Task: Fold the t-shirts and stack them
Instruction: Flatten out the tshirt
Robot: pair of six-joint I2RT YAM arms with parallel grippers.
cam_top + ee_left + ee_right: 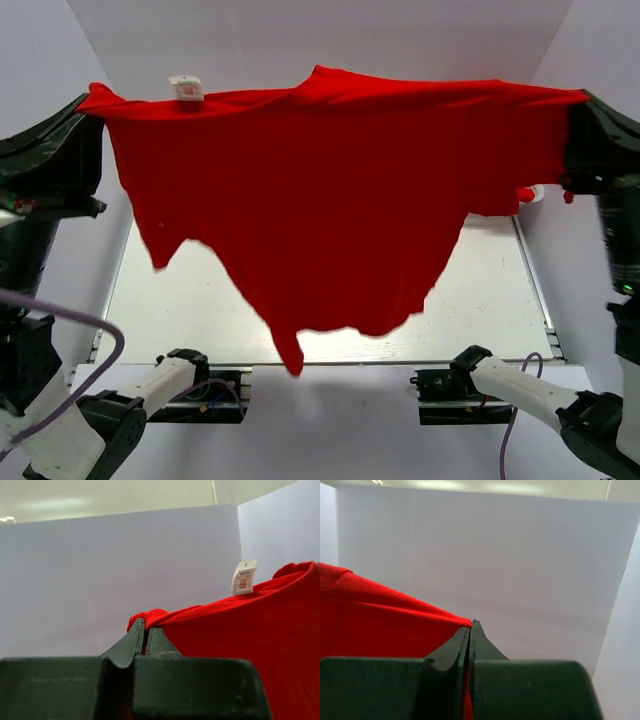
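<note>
A bright red t-shirt (330, 200) hangs spread in the air above the table, stretched between both arms. Its white label (186, 87) stands up from the top edge near the left end. My left gripper (92, 100) is shut on the shirt's top left corner; in the left wrist view the jaws pinch a bunched red edge (150, 617) and the label (244, 577) shows to the right. My right gripper (580, 100) is shut on the top right corner; red cloth (385, 620) runs left from its closed jaws. The lower hem hangs in uneven points.
The pale table top (490, 290) lies below the hanging shirt, with white walls (300, 35) behind and at both sides. The two arm bases (200, 385) (450, 385) sit at the near edge. A small white thing (537, 193) peeks out by the right arm.
</note>
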